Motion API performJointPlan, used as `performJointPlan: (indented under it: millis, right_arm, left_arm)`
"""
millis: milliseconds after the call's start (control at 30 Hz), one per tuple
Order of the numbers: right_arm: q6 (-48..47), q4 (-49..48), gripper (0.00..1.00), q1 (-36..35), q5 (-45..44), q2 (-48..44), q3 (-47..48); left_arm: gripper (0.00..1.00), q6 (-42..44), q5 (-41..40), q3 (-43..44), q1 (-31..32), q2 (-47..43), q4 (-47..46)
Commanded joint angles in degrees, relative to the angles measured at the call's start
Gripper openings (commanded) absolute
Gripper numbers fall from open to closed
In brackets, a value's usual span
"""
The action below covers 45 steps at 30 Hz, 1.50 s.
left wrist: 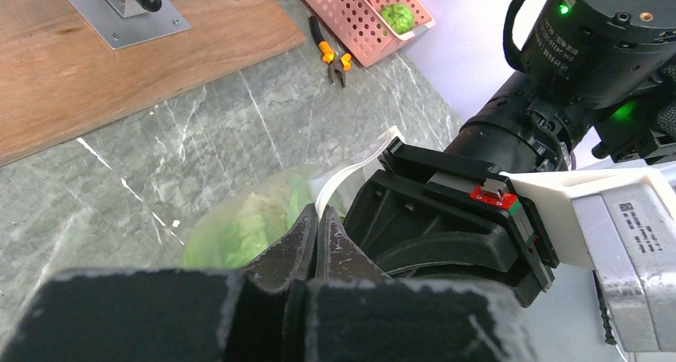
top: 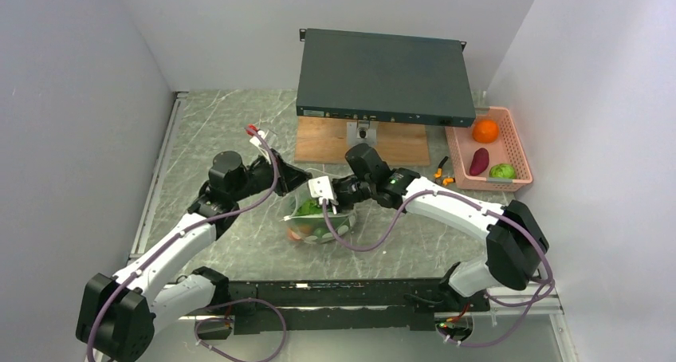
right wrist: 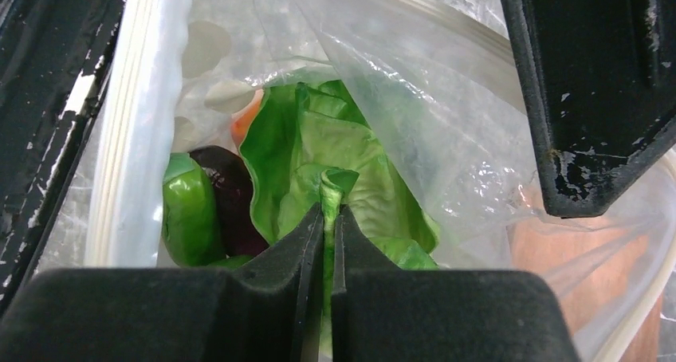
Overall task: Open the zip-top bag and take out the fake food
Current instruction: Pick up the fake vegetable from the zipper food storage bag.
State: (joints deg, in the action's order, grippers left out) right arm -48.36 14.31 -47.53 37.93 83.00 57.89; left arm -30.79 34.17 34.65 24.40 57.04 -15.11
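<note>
Both arms are bending inward over the zip-top bag [top: 315, 228], which is lying at the middle of the table [top: 239, 131]. The left gripper [left wrist: 316, 218] is pinching the bag's rim with jaws pressed together. The right gripper [right wrist: 325, 218] is reaching into the open mouth, pinching the lettuce [right wrist: 335, 147].

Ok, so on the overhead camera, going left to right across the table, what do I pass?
zip-top bag → orange-handled pliers → pink basket
</note>
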Motion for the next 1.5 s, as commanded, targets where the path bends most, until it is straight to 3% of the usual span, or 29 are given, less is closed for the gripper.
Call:
performJointPlan:
  millis: [0, 333, 667, 867, 1033, 1467]
  right_arm:
    - [-1.11, -1.35, 0.1, 0.27, -1.24, 0.18, 2.52]
    - [0.7, -9.84, 0.1, 0.24, -3.69, 6.74, 8.43]
    - [2.47, -11.43, 0.4, 2.82, -6.1, 6.26, 0.36]
    - [4.64, -9.57, 0.6, 4.24, -8.69, 3.46, -2.98]
    - [6.25, -7.71, 0.71, 5.04, -10.55, 0.47, -4.93]
    - [9.28, -3.21, 0.76, 7.99, -8.26, -4.07, -4.93]
  left_arm:
    - [0.0, 0.27, 0.02, 1.83, -0.15, -1.4, -3.65]
    - [0.0, 6.55, -4.09, 6.55, -0.15, -6.88, 4.68]
    - [0.0, 1.09, 0.53, -0.71, 0.12, -0.28, -3.59]
    - [0.0, 1.08, 2.48, 0.64, 0.67, 2.88, -3.28]
    - [0.0, 0.63, 3.41, 1.65, 1.61, 5.26, -4.03]
    - [0.0, 1.19, 5.45, 5.89, 5.08, 10.43, -3.18]
